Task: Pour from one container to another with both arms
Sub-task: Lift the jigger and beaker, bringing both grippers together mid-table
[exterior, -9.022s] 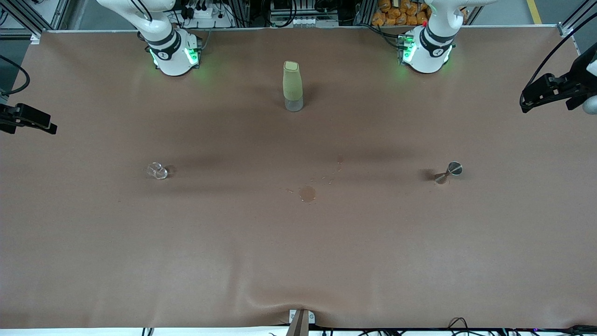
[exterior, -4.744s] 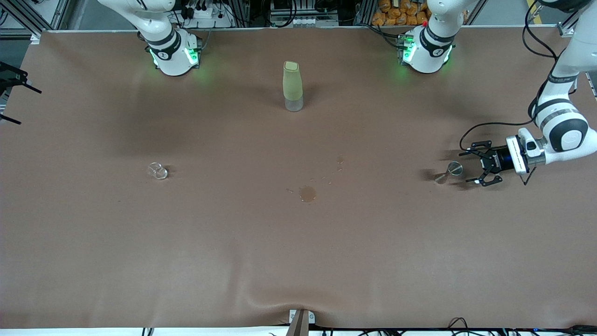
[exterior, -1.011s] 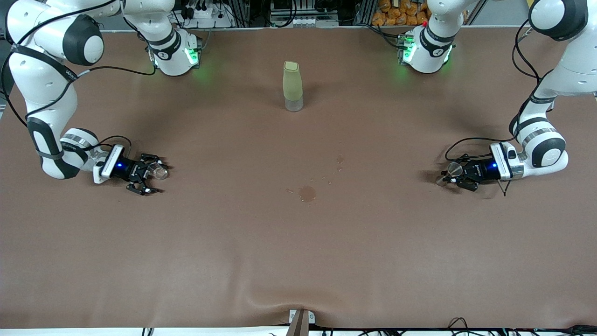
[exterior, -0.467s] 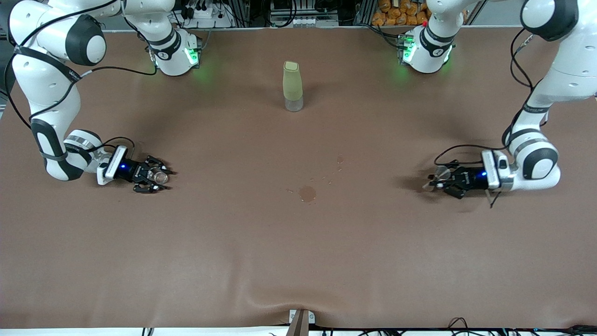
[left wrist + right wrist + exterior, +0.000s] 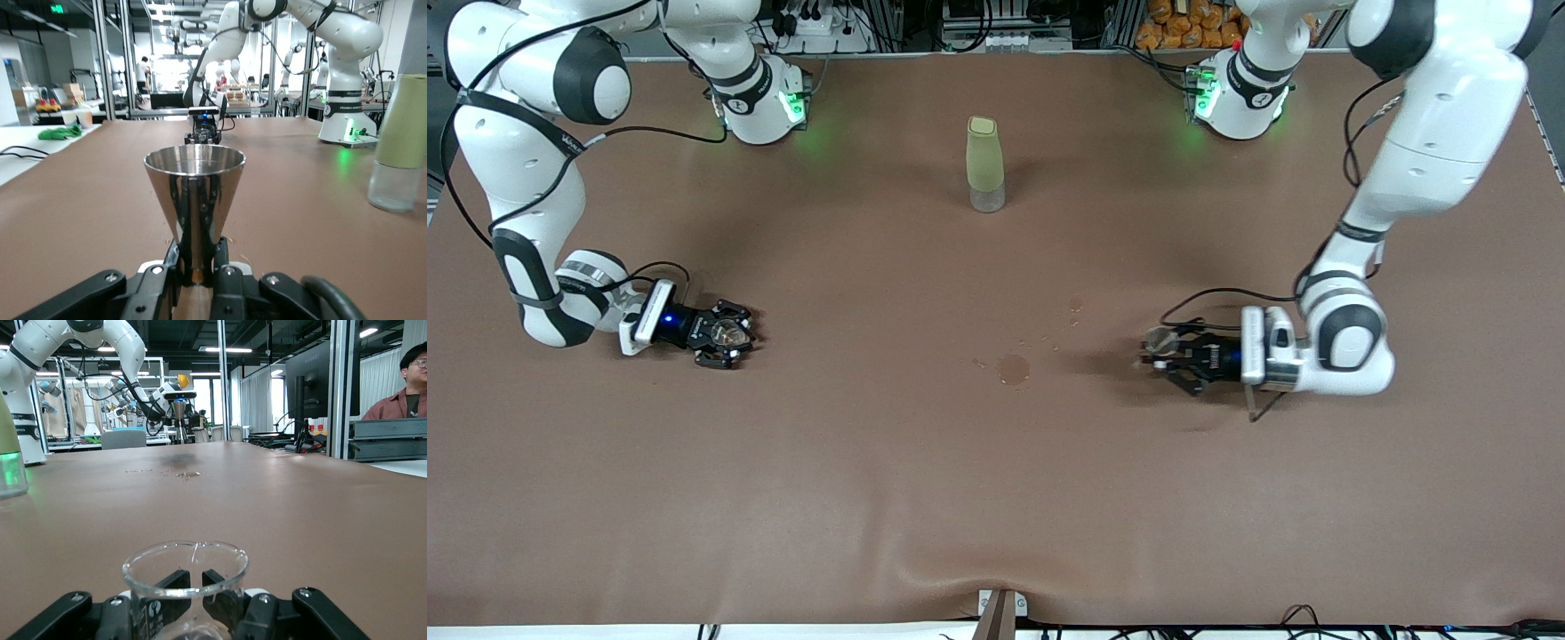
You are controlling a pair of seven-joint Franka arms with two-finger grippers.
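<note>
— What has the left gripper (image 5: 1158, 353) got?

— Its fingers are clamped on the narrow waist of a steel jigger (image 5: 194, 200), held upright and lifted over the brown table (image 5: 996, 498), toward the left arm's end. A wet stain (image 5: 1013, 369) lies on the cloth just beside it, nearer the middle.

— And the right gripper (image 5: 734, 334)?

— Low at the right arm's end, fingers closed on a small clear glass (image 5: 185, 583) that stands upright with its mouth open upward.

— Anything else out there?

— A tall green bottle (image 5: 984, 164) stands mid-table, farther from the front camera than both grippers and well apart from each.
</note>
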